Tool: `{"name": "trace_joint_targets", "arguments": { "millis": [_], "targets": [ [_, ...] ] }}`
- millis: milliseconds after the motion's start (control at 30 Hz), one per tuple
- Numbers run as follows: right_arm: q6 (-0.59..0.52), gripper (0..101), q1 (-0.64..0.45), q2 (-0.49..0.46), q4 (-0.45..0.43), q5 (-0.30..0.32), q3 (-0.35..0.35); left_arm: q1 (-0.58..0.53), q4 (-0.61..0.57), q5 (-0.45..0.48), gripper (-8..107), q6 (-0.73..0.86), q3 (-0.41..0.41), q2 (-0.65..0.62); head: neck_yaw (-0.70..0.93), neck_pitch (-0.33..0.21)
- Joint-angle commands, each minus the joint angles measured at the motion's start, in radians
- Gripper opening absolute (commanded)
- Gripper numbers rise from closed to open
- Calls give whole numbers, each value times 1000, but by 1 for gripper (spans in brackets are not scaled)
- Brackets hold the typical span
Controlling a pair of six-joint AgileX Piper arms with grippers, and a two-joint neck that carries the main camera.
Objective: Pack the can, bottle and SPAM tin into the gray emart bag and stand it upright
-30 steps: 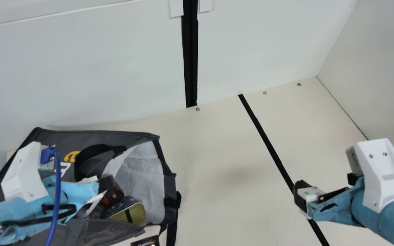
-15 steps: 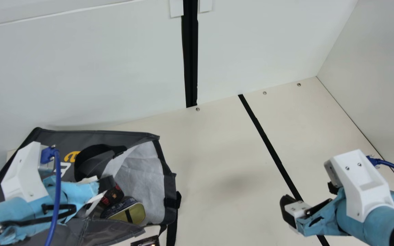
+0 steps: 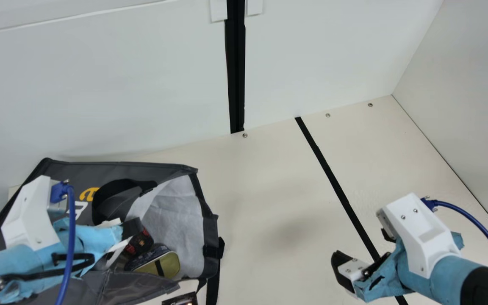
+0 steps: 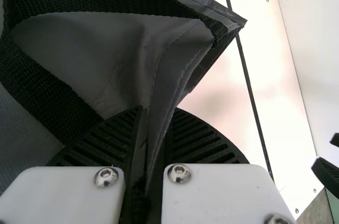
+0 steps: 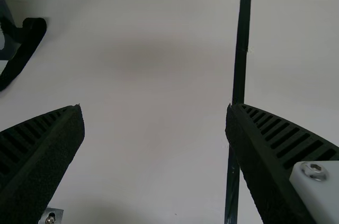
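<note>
Where left arm [image 3: 19,260] overlaps, bag [image 3: 176,220] partly hidden.

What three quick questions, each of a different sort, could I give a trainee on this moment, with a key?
1. Multiple choice: what is the left hand closed on? a) a blue cable; b) cloth of the gray bag; c) a screw
2. True or false: the right hand is shut.
3. Fill in: the tin with the gold face lies ____ the bag (inside / behind).
Key: 1 b; 2 false; 3 inside
</note>
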Motion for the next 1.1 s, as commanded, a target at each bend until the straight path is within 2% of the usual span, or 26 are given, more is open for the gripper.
{"name": "trace_joint_targets", "arguments": {
  "millis": [0, 600, 1067],
  "targets": [
    [-36, 95, -1, 8, 32, -23, 19, 0, 0, 0, -8, 0, 0, 0, -2, -23],
    [-250, 95, 30, 107, 212, -164, 150, 0, 0, 0, -8, 0, 0, 0, -2, -23],
    [-440, 95, 66, 215, 381, -237, 200, 0, 0, 0, -8, 0, 0, 0, -2, -23]
  ]
}}
